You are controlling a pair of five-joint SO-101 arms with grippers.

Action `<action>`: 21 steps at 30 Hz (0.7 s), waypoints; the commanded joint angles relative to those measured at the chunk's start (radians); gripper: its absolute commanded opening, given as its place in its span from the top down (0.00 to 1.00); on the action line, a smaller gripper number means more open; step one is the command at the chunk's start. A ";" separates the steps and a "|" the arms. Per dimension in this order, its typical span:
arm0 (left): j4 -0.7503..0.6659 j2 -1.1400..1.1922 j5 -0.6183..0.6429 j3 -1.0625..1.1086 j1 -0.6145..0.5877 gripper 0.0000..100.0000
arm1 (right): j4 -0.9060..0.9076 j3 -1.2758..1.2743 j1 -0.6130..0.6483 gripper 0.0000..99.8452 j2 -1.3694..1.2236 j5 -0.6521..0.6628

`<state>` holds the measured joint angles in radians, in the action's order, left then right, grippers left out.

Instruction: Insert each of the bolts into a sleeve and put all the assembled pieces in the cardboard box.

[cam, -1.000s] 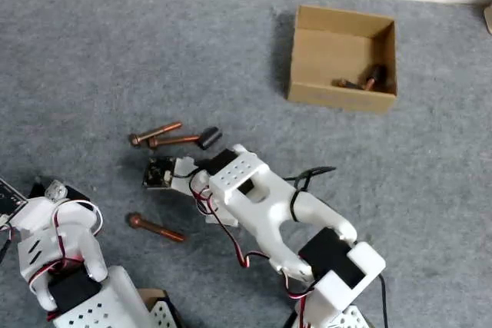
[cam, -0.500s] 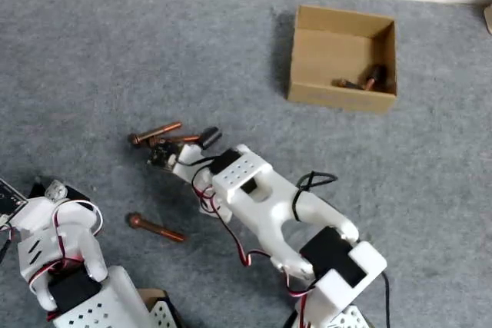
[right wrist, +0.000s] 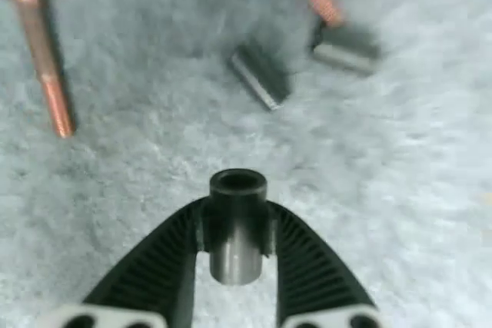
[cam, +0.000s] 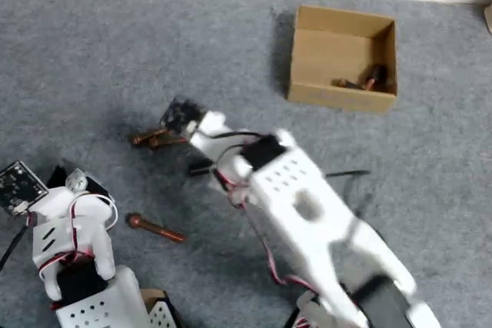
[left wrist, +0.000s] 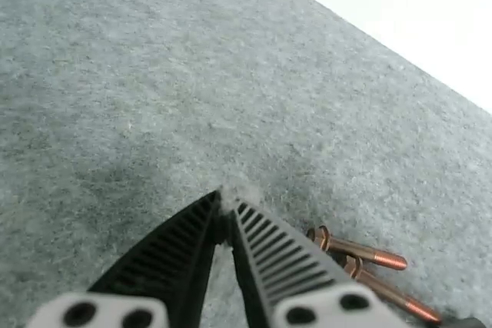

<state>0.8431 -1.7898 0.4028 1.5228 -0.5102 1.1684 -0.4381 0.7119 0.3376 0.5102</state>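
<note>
**Right arm grips a sleeve beside the loose bolts**

The right jaws are clenched on a black sleeve (right wrist: pixel 237 230), close to the pair of copper bolts (cam: pixel 160 139) lying side by side at centre-left on the grey bench (cam: pixel 92 44). A third bolt (cam: pixel 156 228) lies lower left. Two more dark sleeves (right wrist: pixel 261 74), blurred, rest nearby. At the lower left, the left jaws are pressed together on nothing. The cardboard box (cam: pixel 338 97) at upper right holds assembled pieces (cam: pixel 367 81) in its right-hand corner.
</note>
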 commanded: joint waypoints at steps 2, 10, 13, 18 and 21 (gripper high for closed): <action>-0.029 0.004 -0.003 -0.065 0.088 0.99 | 0.148 0.031 -0.140 1.00 0.320 -0.011; -0.083 0.016 -0.158 -0.151 0.443 0.99 | 0.160 -0.260 -0.291 1.00 0.674 -0.003; -0.264 0.111 -0.147 -0.119 0.463 0.99 | 0.127 -0.392 -0.294 1.00 0.791 -0.006; -0.371 0.461 -0.005 -0.202 0.463 0.99 | 0.065 -0.570 -0.294 1.00 0.914 -0.009; -0.368 0.756 0.081 -0.351 0.466 0.99 | 0.002 -0.659 -0.294 1.00 0.931 -0.011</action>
<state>0.5071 -1.3065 0.4135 1.3311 -0.0637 1.2620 -1.0165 0.4342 1.2306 0.5102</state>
